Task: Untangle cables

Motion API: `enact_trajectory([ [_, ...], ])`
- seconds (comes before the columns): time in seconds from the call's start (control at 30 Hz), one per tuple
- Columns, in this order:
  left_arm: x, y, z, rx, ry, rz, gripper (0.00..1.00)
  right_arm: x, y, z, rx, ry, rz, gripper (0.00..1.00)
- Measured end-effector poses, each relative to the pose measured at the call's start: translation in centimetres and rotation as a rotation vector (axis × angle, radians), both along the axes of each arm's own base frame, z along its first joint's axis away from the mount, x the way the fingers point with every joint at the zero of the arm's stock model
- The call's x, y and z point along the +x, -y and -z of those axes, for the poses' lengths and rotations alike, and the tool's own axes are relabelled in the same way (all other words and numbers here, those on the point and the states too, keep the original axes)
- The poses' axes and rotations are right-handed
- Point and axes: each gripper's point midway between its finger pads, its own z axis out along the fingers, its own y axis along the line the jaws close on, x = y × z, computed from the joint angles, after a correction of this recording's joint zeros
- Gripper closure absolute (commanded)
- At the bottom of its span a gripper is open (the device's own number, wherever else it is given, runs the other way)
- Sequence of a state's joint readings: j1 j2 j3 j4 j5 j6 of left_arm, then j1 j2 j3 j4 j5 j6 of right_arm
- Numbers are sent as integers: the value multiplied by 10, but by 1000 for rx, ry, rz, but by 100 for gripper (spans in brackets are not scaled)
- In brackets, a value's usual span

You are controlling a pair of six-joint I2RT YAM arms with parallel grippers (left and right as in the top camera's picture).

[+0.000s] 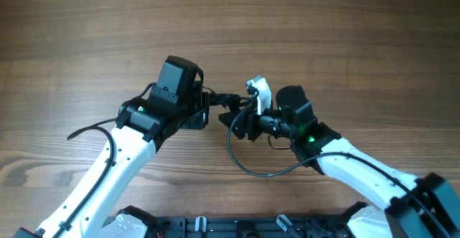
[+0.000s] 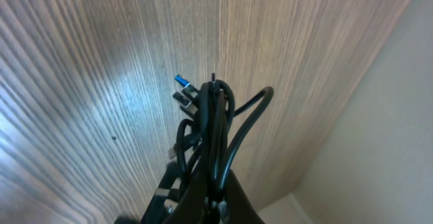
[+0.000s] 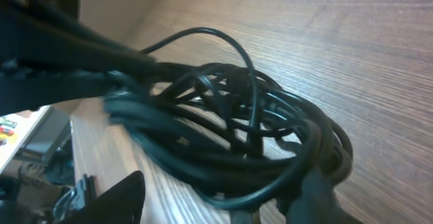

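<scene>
on the wooden table (image 1: 86, 22) the two arms meet at the middle. the tangled cable coil (image 3: 230, 116) lies between them, its long axis running from one gripper to the other. the left gripper (image 2: 215, 190) is clamped tight on one end of the bundle. the right gripper (image 3: 223, 197) faces the coil head-on, jaws half apart and straddling its near loops. whether they pinch anything, i cannot tell. a blue-tipped usb plug (image 2: 181, 81) pokes out.
</scene>
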State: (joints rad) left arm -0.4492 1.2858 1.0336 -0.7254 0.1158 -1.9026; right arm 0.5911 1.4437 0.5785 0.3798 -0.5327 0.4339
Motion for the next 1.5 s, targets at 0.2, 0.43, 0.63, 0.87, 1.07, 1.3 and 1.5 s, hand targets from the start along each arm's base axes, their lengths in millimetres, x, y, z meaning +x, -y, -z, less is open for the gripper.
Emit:
enact_trajectory([
  [0.2, -7, 0, 4, -7, -38, 7, 96, -4, -5, 2, 30, -46, -22, 93],
  [0.43, 10, -42, 5, -22, -58, -131, 96, -38, 3, 33, -38, -263, -84, 73],
  [0.63, 30, -48, -9, -40, 60, -21, 96, -42, 5, 37, -43, -297, -87, 0],
  [0.87, 32, -43, -13, 248, 312, 511, 96, -5, 53, 32, 49, -398, 51, 9],
  [1.07, 38, -9, -40, 379, 702, 1005, 96, 0, 63, -4, 215, -359, -59, 30],
  [1.3, -15, 35, -53, 244, 1008, 1450, 96, -5, 58, -14, 240, -307, -128, 16],
  [1.5, -33, 45, -62, 164, 1131, 1546, 96, -4, 52, -28, 261, -204, -178, 60],
])
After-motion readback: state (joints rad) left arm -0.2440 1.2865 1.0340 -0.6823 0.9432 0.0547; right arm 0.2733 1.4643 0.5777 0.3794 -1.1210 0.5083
